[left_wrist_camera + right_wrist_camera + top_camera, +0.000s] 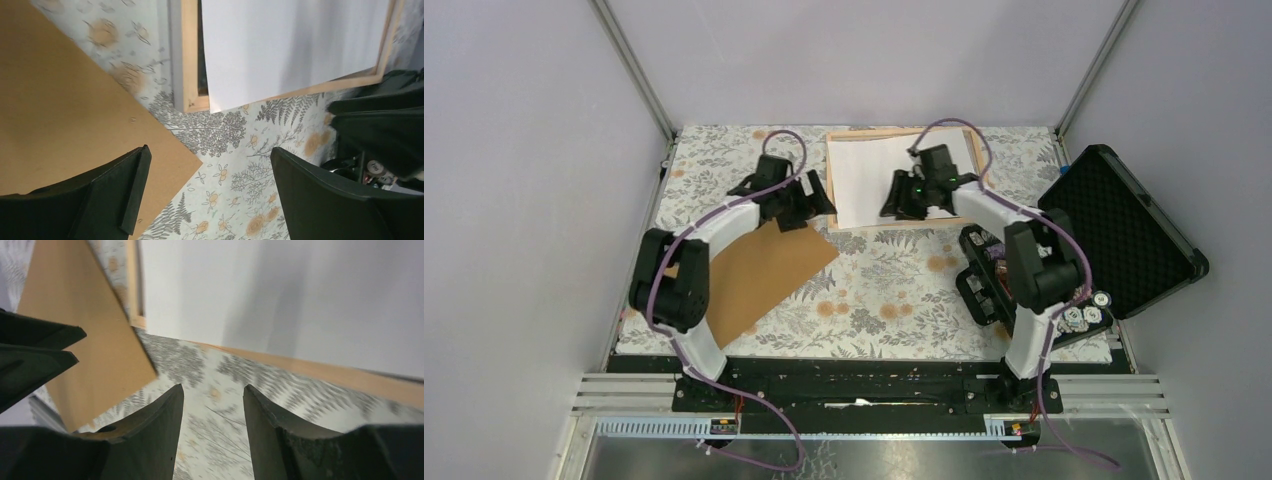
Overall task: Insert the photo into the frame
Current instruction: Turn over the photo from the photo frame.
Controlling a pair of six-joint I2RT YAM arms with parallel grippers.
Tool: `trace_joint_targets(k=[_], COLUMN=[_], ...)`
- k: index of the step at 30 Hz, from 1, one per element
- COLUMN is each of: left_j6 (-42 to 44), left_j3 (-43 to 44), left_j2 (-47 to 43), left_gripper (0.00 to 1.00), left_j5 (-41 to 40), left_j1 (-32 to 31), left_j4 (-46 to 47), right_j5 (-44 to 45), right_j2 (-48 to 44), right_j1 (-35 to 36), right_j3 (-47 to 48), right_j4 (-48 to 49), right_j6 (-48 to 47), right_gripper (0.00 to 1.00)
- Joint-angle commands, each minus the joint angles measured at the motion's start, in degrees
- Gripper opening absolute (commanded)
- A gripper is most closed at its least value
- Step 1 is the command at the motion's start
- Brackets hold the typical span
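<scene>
Nearest the arm bases, on the left of the flowered tablecloth [894, 280], the frame's brown backing board lies flat, turned at an angle and partly hidden under the left arm. To the right, beside the right arm, sits a cluster of small dark parts too small to make out, and just past it an open black foam-lined case [1124, 235] hangs over the table's right edge. Farther in, the left gripper [209, 155] is over the backing board's far corner with its fingers spread wide and nothing between them; one finger is above the brown board, the other above bare cloth. The right gripper [212, 390] is over the frame's near rail, its fingers parted and empty. At the far middle of the table lies the frame [189, 60], its light wood rails flat on the cloth, with the photo, a white sheet [864, 175], resting skewed across it. The backing board is near the frame's near left corner but apart from it.
</scene>
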Motion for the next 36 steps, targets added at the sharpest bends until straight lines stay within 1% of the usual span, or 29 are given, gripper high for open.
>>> trace_joint_targets(k=[1, 3, 6, 8, 12, 15, 20, 23, 29, 32, 36], left_j6=[-2.9, -3.0, -5.4, -6.8, -11.0, -13.4, -15.1, -15.7, -16.0, -16.7, -17.3], left_j3=[5.6, 8.2, 11.6, 13.2, 14.4, 13.5, 12.5, 11.4, 10.5, 10.5, 10.2], left_j2=[3.3, 5.8, 10.2, 12.1, 14.4, 15.3, 18.2, 18.5, 19.1, 19.9, 20.3], left_gripper=[0.97, 0.9, 0.81, 0.78, 0.79, 0.81, 0.8, 0.79, 0.78, 0.78, 0.78], left_j5=[-6.3, -10.8, -12.4, -14.5, -18.7, -20.8, -17.3, -17.2, -17.2, -15.2, -14.6], left_j1=[-4.7, -6.4, -8.0, -9.1, -10.0, -10.0, -10.1, -10.1, -10.1, -10.1, -10.1], left_j4=[1.8, 1.1, 1.1, 1.1, 1.2, 1.3, 4.5, 6.2, 6.1, 5.7, 5.7], right_j5=[3.8, 2.2, -0.8, -1.4, -3.6, -1.0, -0.8, -1.0, -1.4, -1.5, -3.4], right_j2=[-9.1, -11.5, -14.2, -15.5, -18.7, -20.7, -22.8, -23.3, -23.6, -23.5, -22.8], right_j1=[-2.9, -3.0, -3.0, -3.0, -3.0, -2.9, -2.9, -2.9, -3.0, -2.9, -3.0], right_j3=[-7.6, -10.7, -14.2, -15.4, -17.9, -19.2, -20.1, -20.5, -20.5, -20.6, -20.6], right_j4=[-1.4, 0.1, 4.0, 5.3, 9.3, 9.8, 10.5, 11.0, 11.0, 11.1, 11.1], right_j6=[-3.9, -3.1, -1.2, 0.3, 2.0, 2.1, 2.1, 2.5, 2.6, 2.7, 3.3], right_gripper=[0.55, 0.56, 0.57, 0.58, 0.62, 0.63, 0.63, 0.63, 0.64, 0.64, 0.64])
